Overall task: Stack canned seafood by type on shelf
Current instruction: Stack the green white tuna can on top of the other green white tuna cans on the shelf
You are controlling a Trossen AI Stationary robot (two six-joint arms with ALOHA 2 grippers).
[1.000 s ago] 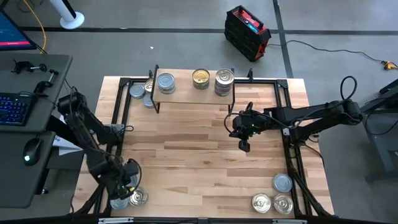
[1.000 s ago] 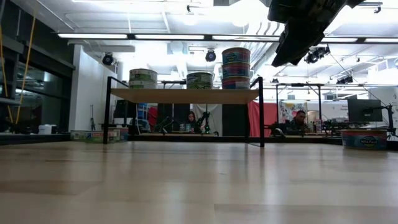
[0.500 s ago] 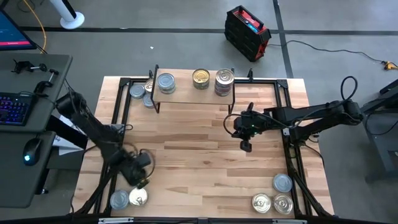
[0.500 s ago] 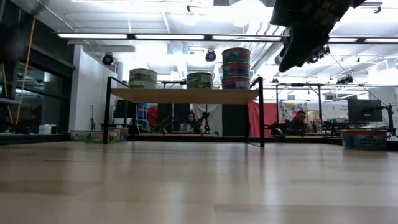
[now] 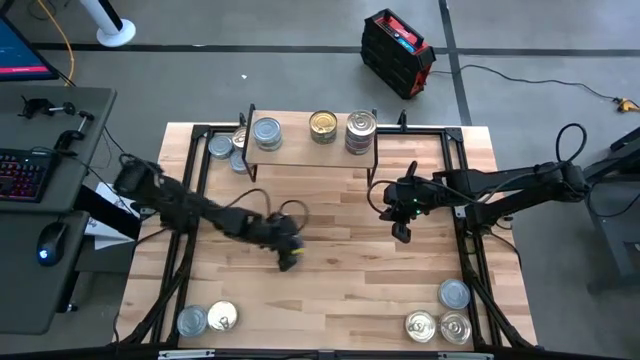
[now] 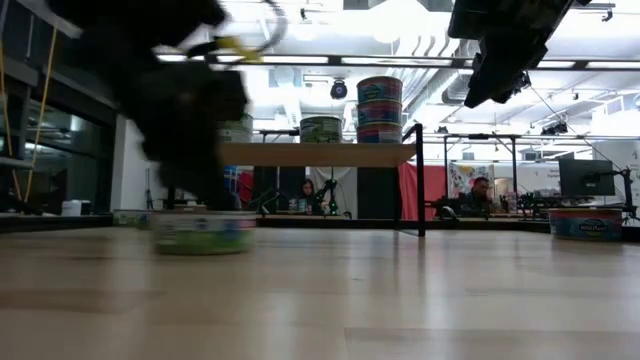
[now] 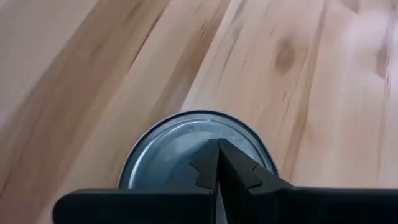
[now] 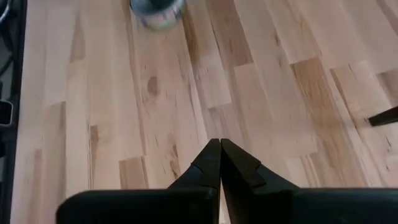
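1. High view, far left: two tins (image 5: 207, 319) are sitting near the front-left corner of the tabletop (image 5: 330, 270), one silver-lidded and one gold-lidded, well apart from either arm.
2. Reaching toward the table's middle, the left gripper (image 5: 288, 252) is carrying a silver-lidded tin (image 7: 194, 146), which the low view shows held low over the wood. In the left wrist view its fingertips are pressing together over the lid, pinching the tin by its top.
3. At the back, the shelf (image 5: 305, 148) is carrying three groups: a silver-lidded can (image 5: 267, 132), a gold-lidded can (image 5: 322, 124) and a taller stack (image 5: 360, 130). More tins (image 5: 222, 147) are resting on the table just left of the shelf.
4. Right of centre, the right gripper (image 5: 402, 229) is hanging above bare wood with its fingertips closed against each other and empty.
5. Three more tins (image 5: 442, 315) are waiting near the front-right corner.
6. Handling judgement: these tins look rigid, smooth-walled and fairly dense, so they are likely slipping rather than denting. The fingers would need to spread and take the round side wall across its widest line, below the lid rim, keeping the tin level for stacking.
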